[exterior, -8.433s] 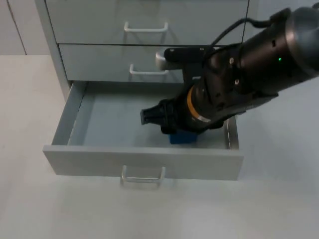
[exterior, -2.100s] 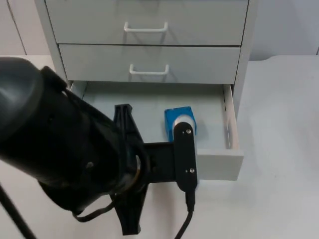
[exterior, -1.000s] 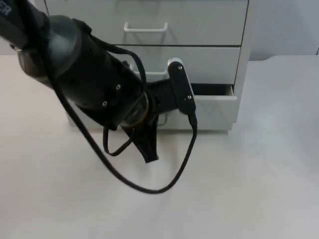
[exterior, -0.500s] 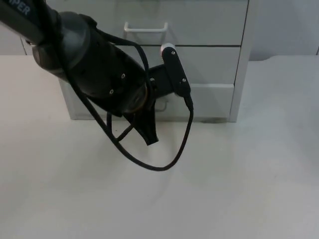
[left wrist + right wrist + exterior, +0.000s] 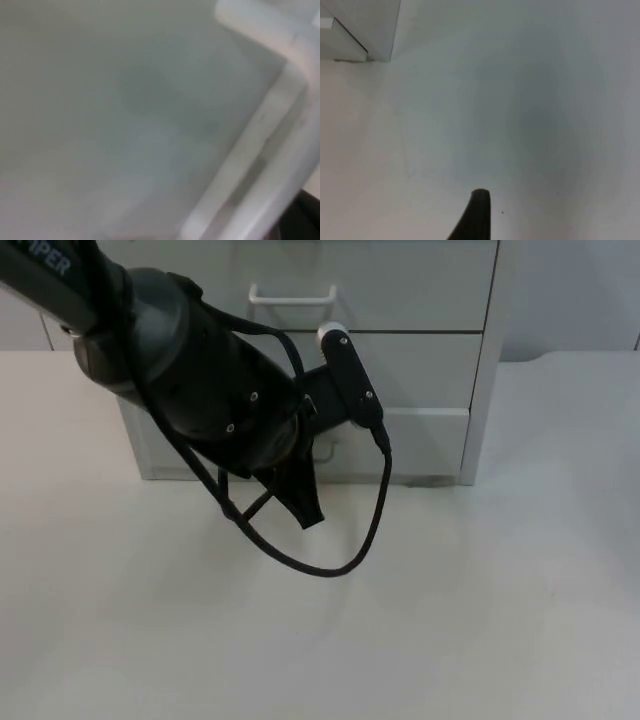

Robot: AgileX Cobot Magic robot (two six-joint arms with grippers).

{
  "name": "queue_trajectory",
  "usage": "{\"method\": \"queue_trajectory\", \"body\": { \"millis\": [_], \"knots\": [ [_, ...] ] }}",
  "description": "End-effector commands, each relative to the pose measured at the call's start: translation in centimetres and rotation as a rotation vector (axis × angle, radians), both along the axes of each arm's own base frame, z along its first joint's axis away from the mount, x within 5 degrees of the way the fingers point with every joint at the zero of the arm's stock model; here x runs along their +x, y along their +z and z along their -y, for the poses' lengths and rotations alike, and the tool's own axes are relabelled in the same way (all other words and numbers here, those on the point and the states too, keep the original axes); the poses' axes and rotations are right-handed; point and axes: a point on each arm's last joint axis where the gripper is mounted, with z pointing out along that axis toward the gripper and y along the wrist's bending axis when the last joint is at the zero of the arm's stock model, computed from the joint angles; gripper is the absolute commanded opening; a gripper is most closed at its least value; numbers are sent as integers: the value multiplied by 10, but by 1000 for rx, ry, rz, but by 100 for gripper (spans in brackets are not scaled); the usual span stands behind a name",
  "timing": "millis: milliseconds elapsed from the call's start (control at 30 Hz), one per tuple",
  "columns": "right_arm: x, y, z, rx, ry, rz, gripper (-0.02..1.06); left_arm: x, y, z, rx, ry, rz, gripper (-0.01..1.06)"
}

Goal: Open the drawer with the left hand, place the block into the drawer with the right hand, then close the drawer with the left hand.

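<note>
1. With the bottom drawer (image 5: 430, 440) sitting flush in the grey cabinet (image 5: 487, 360), its front lines up with the cabinet's frame and no gap shows along its top edge
2. The left arm reaches in from the upper left of the top view, its bulky black wrist lying right across the middle of that drawer front
3. The left end effector (image 5: 305, 485) is down at the drawer face, low against the cabinet where it meets the white surface (image 5: 480, 620)
4. From the left wrist, the grey drawer front (image 5: 125, 100) is very close, with the white handle (image 5: 270, 125) running across it and bending at a corner; the end effector sits just beside that handle
5. Wide or narrow? I cannot tell, and I cannot tell whether it is touching the handle
6. Above, the middle drawer (image 5: 420, 365) is shut and partly hidden by the arm, and the top drawer's white handle (image 5: 290, 295) is clear of the arm
7. The right end effector (image 5: 477, 220) waits over bare surface, well apart from the cabinet's lower corner (image 5: 360, 30), holding nothing that can be made out; how far open it is, I cannot tell
</note>
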Motion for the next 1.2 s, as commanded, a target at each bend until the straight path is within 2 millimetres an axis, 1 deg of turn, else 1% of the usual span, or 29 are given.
{"method": "queue_trajectory", "body": {
  "millis": [0,167,267,300,367,400,433,467,500,567,633,667,700,767,833,867,1033,1067,1167],
  "knots": [
    [-2,0,2,-8,1,9,81,11,7,-12,12,111,75,0],
    [-3,-4,2,-8,1,1,81,10,6,-15,29,132,86,0],
    [-3,-5,2,-9,1,-3,81,-4,5,-11,59,99,73,0],
    [-3,-5,2,-9,1,-3,81,-4,5,-11,59,99,73,0],
    [-3,-5,2,-11,2,-3,81,-21,8,-9,54,90,42,0],
    [-3,-5,2,-11,2,-3,81,-36,8,-10,59,81,11,0],
    [-3,-5,2,-11,2,-3,81,-47,11,-11,58,77,-9,0],
    [-3,-5,2,-11,2,-3,81,-47,11,-11,58,77,-9,0],
    [-3,-5,2,-11,2,-3,81,-57,15,-11,48,71,-28,0],
    [-3,-5,2,-11,2,-3,81,-78,18,-13,-3,62,-117,0],
    [-3,-5,2,-11,2,-3,81,-96,25,-13,-67,25,-188,0],
    [-3,-5,2,-11,2,-3,81,-96,25,-13,-67,25,-188,0],
    [-3,-5,2,-11,2,-3,81,-102,27,-14,-104,26,-219,0],
    [-3,-5,2,-11,2,-3,81,-110,39,-15,-189,43,-247,0],
    [-3,-5,2,-10,2,-4,81,-114,50,-18,-236,69,-246,0],
    [-3,-5,2,-10,2,-4,81,-114,50,-18,-236,69,-246,0],
    [-3,-5,2,-10,2,-6,81,-118,80,-23,-342,127,-211,0],
    [-3,-5,2,-10,2,-6,81,-118,80,-23,-342,127,-211,0],
    [-3,-5,2,-10,2,-8,81,-118,94,-37,-386,216,-225,0]
  ]
}}
